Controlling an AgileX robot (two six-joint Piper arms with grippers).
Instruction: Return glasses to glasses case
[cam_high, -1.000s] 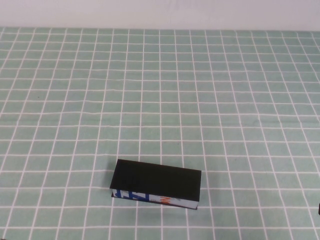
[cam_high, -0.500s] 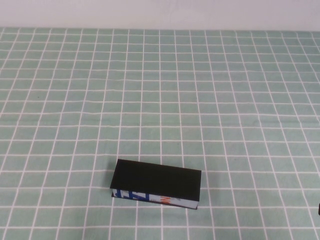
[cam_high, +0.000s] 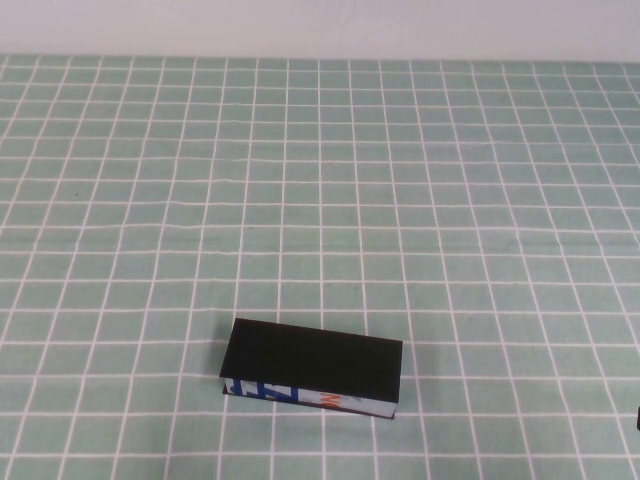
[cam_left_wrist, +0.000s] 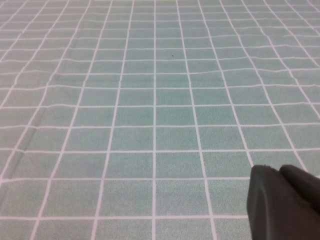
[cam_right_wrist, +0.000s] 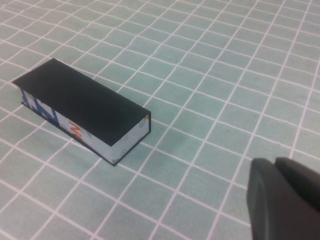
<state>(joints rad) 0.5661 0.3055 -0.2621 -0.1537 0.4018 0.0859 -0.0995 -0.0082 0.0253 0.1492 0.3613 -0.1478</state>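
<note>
The glasses case (cam_high: 312, 358) is a black box with a white front edge printed in blue and orange. It lies with its lid shut on the green checked cloth, near the front middle. It also shows in the right wrist view (cam_right_wrist: 82, 102). The glasses are out of view in every frame. My right gripper (cam_right_wrist: 274, 162) is shut and empty, hovering to the right of the case and apart from it; a sliver of it shows at the high view's right edge (cam_high: 637, 418). My left gripper (cam_left_wrist: 277, 170) is shut and empty over bare cloth, outside the high view.
The green checked tablecloth (cam_high: 320, 200) covers the whole table up to a white wall (cam_high: 320, 25) at the back. Nothing else lies on it in these views.
</note>
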